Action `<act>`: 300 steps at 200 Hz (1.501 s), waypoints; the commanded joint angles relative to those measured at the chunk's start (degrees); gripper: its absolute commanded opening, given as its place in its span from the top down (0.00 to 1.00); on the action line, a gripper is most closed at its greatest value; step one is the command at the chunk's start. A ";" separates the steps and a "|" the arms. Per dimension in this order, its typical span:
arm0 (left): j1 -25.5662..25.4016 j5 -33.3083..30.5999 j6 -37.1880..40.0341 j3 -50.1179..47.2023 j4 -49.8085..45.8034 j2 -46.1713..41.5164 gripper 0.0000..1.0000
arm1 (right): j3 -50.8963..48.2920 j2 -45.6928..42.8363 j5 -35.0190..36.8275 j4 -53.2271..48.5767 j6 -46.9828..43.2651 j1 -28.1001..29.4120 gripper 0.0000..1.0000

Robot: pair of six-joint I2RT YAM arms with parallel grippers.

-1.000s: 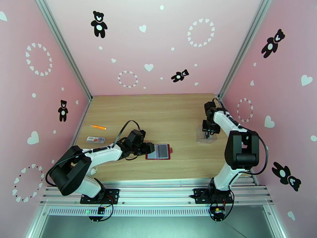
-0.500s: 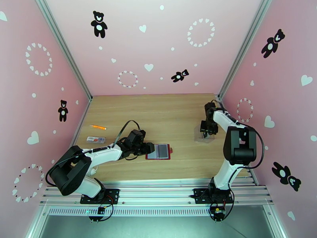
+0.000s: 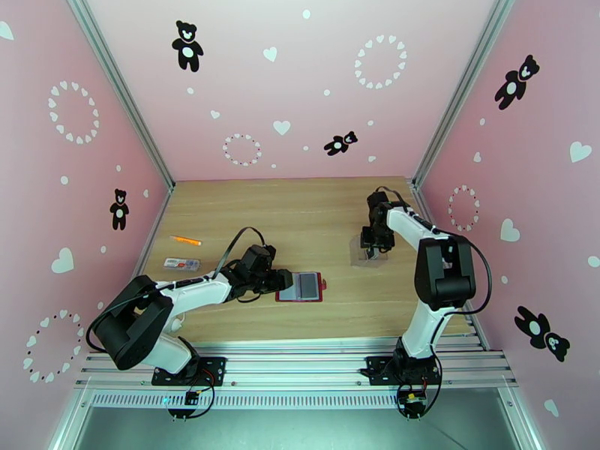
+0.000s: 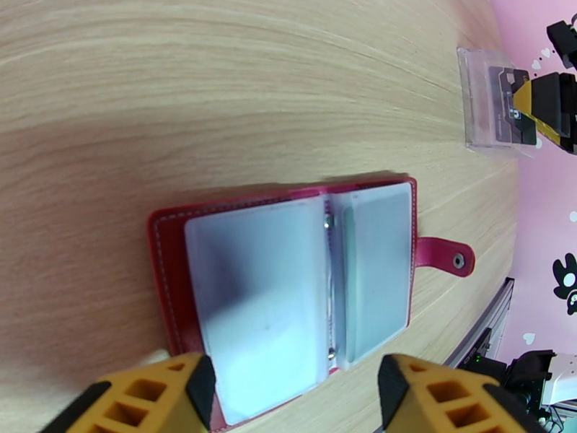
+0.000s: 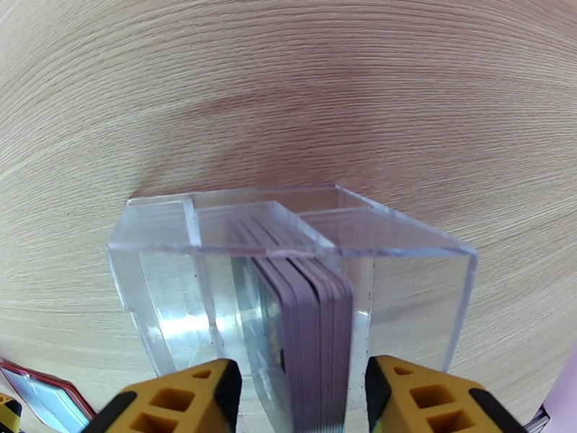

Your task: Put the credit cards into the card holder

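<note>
Shifted left with the clear case [image 5: 411, 297], the right gripper [image 5: 297, 387] straddles the cards [image 5: 310, 297], grip unclear. The left gripper [image 4: 288, 395] gapes over the wallet [image 4: 288, 276]. Dragging could tip the case.

The pale wooden worktop [image 4: 216, 81] looks matt, its grain fine. The dark-red booklet card holder [image 4: 162, 232] looks like smooth leather, its sleeves [image 4: 252, 283] frosted plastic. The clear plastic case [image 5: 404, 283] shines glossy around matt grey rectangular credit cards [image 5: 317, 312].
</note>
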 commanded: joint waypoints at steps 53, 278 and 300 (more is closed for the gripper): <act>0.44 1.38 0.42 0.43 1.57 0.92 0.35 | 0.79 -0.68 5.92 -1.68 -0.28 0.11 0.48; 0.46 1.60 0.65 1.27 1.32 1.47 0.36 | -0.18 -4.03 3.40 -2.69 0.64 -1.50 0.51; 0.43 1.67 0.49 0.96 1.72 1.61 0.36 | -0.28 -3.30 3.17 -2.64 0.47 -1.51 0.51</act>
